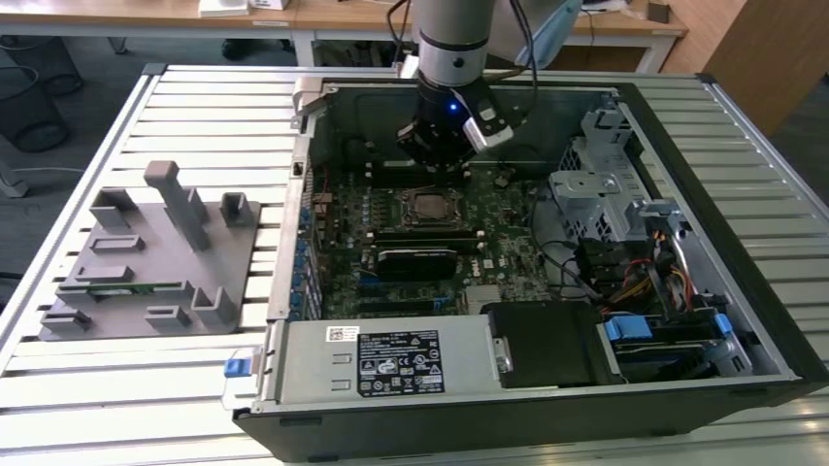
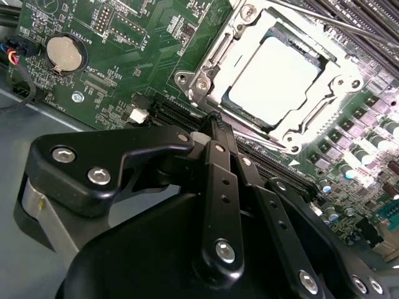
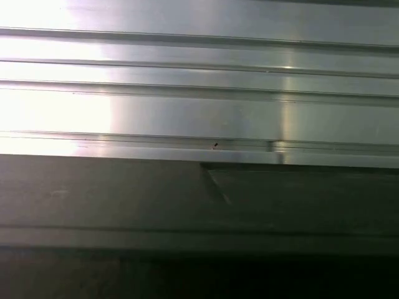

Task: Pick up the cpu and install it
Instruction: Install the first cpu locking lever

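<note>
Gripper (image 1: 441, 167): your fingers (image 2: 215, 128) are pinched together, holding nothing, just above the board (image 1: 414, 233).
Cpu (image 2: 277, 78): you see it seated in the socket (image 2: 218, 62), apart from the fingers.

It looked like a lab or engineering workshop. An opened computer case (image 1: 545, 291) lay on a ribbed aluminium counter (image 1: 208, 126) in the middle of the frame, with a grey moulded parts fixture (image 1: 149, 257) at the left. Wooden desks (image 1: 337, 15) lined the upper edge, cables trailing beneath them at the upper left.
</note>
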